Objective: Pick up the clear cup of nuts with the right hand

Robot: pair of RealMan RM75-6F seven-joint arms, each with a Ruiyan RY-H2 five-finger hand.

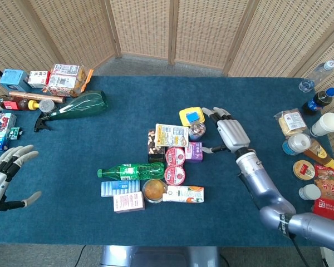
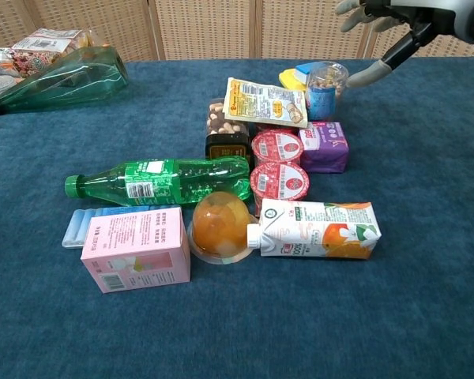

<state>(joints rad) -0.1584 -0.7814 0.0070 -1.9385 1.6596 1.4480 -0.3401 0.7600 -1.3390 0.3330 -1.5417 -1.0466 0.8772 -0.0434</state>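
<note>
The clear cup of nuts (image 1: 197, 130) (image 2: 325, 89) with a blue label stands upright at the back right of the cluster, beside a yellow box (image 1: 191, 115). My right hand (image 1: 225, 132) (image 2: 389, 24) hovers open just to the cup's right, fingers spread, thumb reaching toward the cup without touching it. My left hand (image 1: 4, 179) hovers open at the table's left edge, far from the cluster.
The cluster holds a purple box (image 2: 325, 146), a snack packet (image 2: 265, 101), two red-lidded cups (image 2: 278, 164), a green bottle (image 2: 162, 181), an orange juice carton (image 2: 318, 229), a jelly cup (image 2: 219, 227) and a pink box (image 2: 136, 248). Bottles and cups (image 1: 314, 133) line the right edge.
</note>
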